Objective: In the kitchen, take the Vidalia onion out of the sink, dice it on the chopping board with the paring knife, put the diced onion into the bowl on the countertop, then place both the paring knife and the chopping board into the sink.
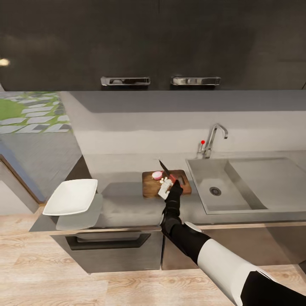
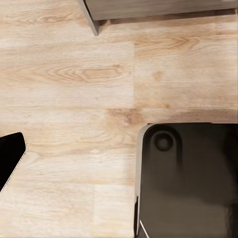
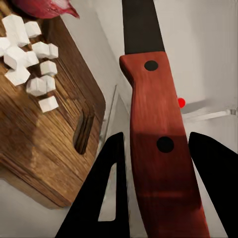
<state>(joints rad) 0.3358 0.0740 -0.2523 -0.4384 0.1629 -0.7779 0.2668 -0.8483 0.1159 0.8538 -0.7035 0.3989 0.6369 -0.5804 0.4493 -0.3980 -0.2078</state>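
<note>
Half the onion (image 1: 157, 175) remains whole at mid-frame on the board (image 1: 149, 187), white dice (image 3: 30, 55) beside it. Right gripper (image 3: 156, 184) clenches the knife (image 3: 161, 163); I'd bring the blade squarely onto the remaining bulb, keeping pieces off the board's edge.

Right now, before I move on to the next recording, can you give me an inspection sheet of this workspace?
Surface: grey countertop, board and bowl on it.
Job's things: chopping board left of the sink; part of the onion whole, white diced pieces beside it; knife held over the board; white bowl at the counter's left end, overhanging the edge, nothing in it.
Clutter: nothing seen.
Grippers: right tool shut on the knife handle; left tool cannot tell.
Cables: nothing seen.
Surroundings: faucet, dark upper cabinets, wood floor.
</note>
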